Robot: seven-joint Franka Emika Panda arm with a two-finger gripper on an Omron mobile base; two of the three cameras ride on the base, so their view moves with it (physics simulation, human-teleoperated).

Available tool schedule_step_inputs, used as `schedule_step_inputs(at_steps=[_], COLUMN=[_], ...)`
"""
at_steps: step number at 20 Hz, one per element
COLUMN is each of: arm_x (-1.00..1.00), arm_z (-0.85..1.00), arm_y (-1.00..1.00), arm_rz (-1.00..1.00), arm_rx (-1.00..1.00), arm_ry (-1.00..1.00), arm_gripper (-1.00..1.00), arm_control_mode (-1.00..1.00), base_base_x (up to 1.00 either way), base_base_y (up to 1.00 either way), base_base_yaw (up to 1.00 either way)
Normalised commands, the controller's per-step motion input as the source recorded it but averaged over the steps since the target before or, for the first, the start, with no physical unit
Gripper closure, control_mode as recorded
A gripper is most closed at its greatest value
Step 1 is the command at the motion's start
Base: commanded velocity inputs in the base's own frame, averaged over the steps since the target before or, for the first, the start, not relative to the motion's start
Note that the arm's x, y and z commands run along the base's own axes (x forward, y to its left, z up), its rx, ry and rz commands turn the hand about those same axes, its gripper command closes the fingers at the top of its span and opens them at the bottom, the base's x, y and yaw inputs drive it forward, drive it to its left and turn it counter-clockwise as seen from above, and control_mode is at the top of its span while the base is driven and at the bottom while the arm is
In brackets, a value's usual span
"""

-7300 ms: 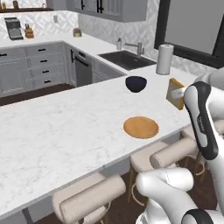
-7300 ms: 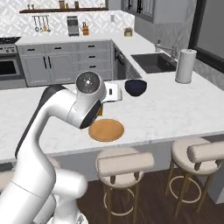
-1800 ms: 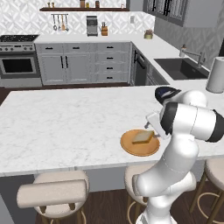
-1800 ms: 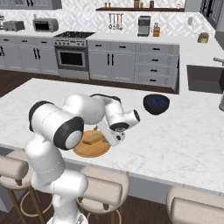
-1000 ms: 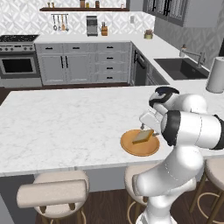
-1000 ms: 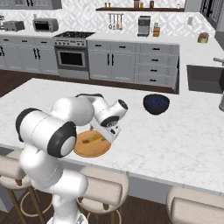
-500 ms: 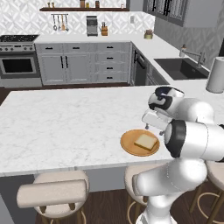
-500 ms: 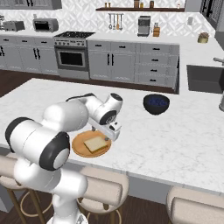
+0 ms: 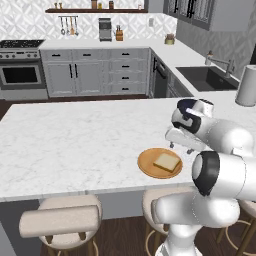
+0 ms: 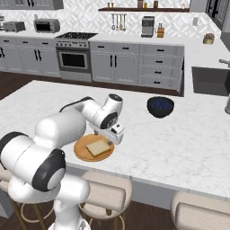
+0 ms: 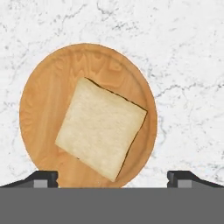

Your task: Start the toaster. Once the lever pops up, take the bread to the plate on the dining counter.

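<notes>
Hand view is looking straight down on the plate [image 11: 39, 113], a round orange-brown wooden disc that is resting on the white marble surface [image 11: 188, 65]. The bread [image 11: 100, 127] is lying flat on the plate, turned so one corner is pointing toward the bottom of the view, and its whole outline is staying inside the plate's rim, slightly nearer the lower right part of it. The two dark fingertips [image 11: 41, 178] are showing at the bottom corners, standing far apart, and nothing is sitting between them: the jaws are spread wide and are gripping nothing, hovering above the slice without touching it.

In the left base view the gripper [image 9: 181, 141] is hanging just above and behind the plate [image 9: 147, 167], which is sitting close to the near edge of the dining counter [image 9: 65, 145], with the bread [image 9: 167, 162] on its right half. In the right base view the gripper [image 10: 112, 134] is hovering just over the plate [image 10: 81, 152] and the bread [image 10: 99, 147]. A dark bowl [image 10: 160, 107] is standing well apart, farther back on the same surface. Padded stools [image 10: 104, 194] are lining the near side of the counter.
</notes>
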Motion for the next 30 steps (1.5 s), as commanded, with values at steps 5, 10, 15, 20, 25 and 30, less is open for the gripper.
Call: schedule_step_inputs(at_steps=[5, 10, 15, 20, 25, 30], arm_x=[-0.08, -0.10, -0.33, -0.36, -0.40, -0.41], arm_z=[0.71, 0.84, 0.38, 0.08, 0.00, 0.00], arm_y=[-0.06, -0.20, -0.17, -0.08, -0.08, -0.09], arm_rz=[0.00, -0.02, -0.03, 0.00, 0.00, 0.00], arm_rx=[0.00, 0.00, 0.00, 0.00, 0.00, 0.00], arm_ry=[-0.20, -0.09, -0.06, -0.09, -0.08, -0.06], arm_gripper=[-1.00, -1.00, -1.00, -1.00, -1.00, -1.00], arm_control_mode=[-1.00, -1.00, -1.00, -1.00, -1.00, -1.00], base_base_x=[0.00, 0.00, 0.00, 0.00, 0.00, 0.00], base_base_y=[0.00, 0.00, 0.00, 0.00, 0.00, 0.00], base_base_yaw=[0.00, 0.00, 0.00, 0.00, 0.00, 0.00])
